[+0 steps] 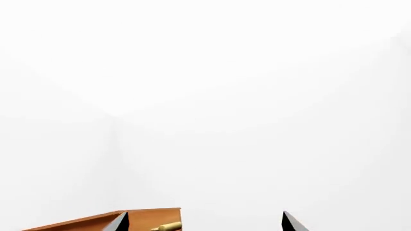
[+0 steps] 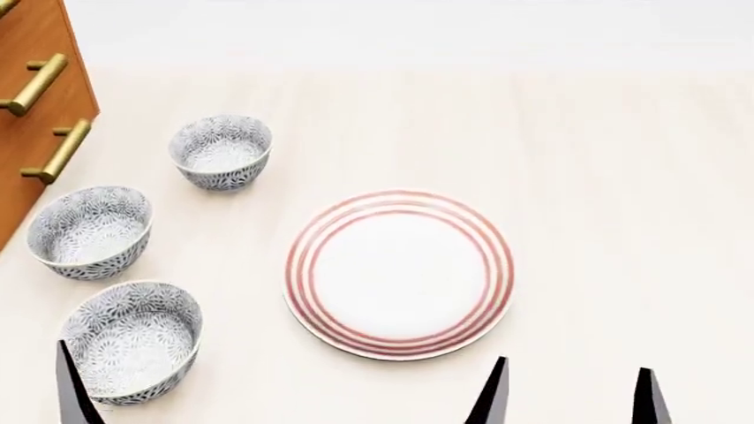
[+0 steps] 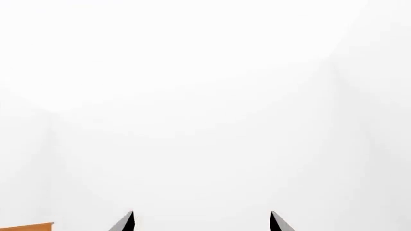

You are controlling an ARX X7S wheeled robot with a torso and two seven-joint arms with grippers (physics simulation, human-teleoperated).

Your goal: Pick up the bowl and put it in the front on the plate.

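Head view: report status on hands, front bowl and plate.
Both hands open, empty: left hand, right hand. Front bowl untouched on table beside left fingertip. Plate bare, path clear.

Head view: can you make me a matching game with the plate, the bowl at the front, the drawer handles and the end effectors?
Things:
1. plate
2. front bowl
3. drawer handles
4. right end effector

Descriptions:
A. gold-coloured, on the wooden cabinet
B. black tips held apart, holding nothing
C. red rings round the rim, nothing on it
D. grey-blue flower pattern, nearest of three alike

Pairs: 1-C, 2-D, 3-A, 4-B
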